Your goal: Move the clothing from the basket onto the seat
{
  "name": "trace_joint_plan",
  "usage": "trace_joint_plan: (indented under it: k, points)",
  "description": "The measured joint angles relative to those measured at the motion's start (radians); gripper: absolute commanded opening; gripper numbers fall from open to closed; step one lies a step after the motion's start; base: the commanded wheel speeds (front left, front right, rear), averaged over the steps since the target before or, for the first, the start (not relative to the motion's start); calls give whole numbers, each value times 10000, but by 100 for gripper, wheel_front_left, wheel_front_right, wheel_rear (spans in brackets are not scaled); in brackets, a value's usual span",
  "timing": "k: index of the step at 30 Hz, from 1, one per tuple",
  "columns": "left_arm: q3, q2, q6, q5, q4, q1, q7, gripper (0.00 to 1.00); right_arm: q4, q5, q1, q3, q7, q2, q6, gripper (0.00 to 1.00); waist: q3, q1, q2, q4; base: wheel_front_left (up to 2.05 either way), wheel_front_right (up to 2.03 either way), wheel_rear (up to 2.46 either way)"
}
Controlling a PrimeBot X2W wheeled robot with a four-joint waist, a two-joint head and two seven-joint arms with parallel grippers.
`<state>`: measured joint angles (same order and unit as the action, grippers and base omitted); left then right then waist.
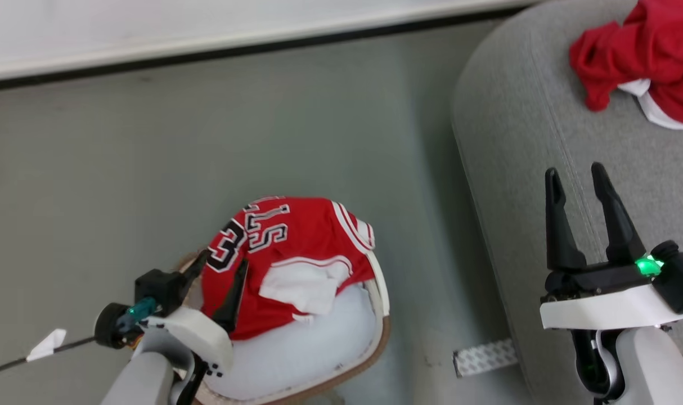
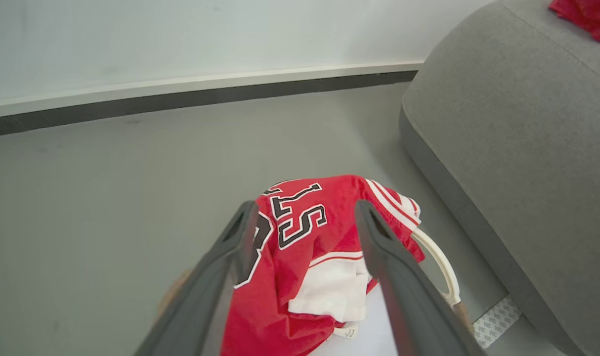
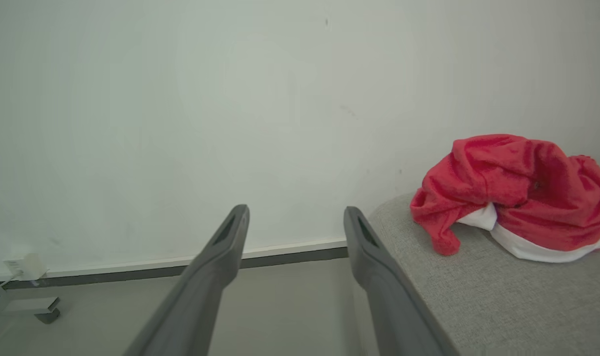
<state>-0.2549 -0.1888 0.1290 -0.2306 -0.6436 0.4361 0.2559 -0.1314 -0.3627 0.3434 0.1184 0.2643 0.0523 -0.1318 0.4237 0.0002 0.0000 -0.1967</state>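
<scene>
While the left end effector point(image 2: 305, 205) gapes over the basket point(image 1: 383, 315), a red jersey point(image 1: 302, 225) lies between its fingers; the right end effector point(image 1: 575, 169), also apart, hovers at the seat's point(image 1: 516, 140) edge.

A red jersey point(image 1: 296, 247) with white trim and black-and-white outlined lettering lies draped over the far rim of the round cream-white basket point(image 1: 319, 351). Its number and letters face up, and a white panel is folded across its middle. The basket, banded in brown at the rim, stands upright just beside the large light-grey seat point(image 1: 516, 169). On the seat's rounded top, well apart from the basket, a second red jersey point(image 1: 651, 50) with white trim sits crumpled in a heap.
</scene>
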Motion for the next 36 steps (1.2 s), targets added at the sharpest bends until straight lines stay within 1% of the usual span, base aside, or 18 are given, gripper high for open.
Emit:
trace_joint_plan:
  k: [8,12,16,25,30,36]
  points:
    - [-1398,-479,0,-562,-1941,1206,-616,100,313,-456,313,36,0,-6,0,100,1271,0,0,-694,0,0,0]
    - [-1987,-692,23,-1064,-2615,1718,-986,100,453,-639,471,90,0,-2,0,100,1824,1,0,-1030,0,0,0]
    - [-2451,-926,23,-1348,-3196,2235,-1327,100,554,-832,501,150,0,-2,0,100,2367,0,0,-1314,0,0,0]
    - [-2980,-1576,25,-1569,-4320,3683,-1964,100,673,-1434,780,460,0,-4,0,100,3583,0,0,-1794,0,0,0]
    - [-3294,-1645,25,-1569,-4794,4211,-2399,100,709,-1712,918,667,0,-6,0,100,4172,-1,0,-2033,0,0,0]
    - [-3459,-1582,25,-1747,-5030,4544,-2410,100,725,-1894,1023,771,0,-6,0,100,4632,-1,0,-2264,0,0,0]
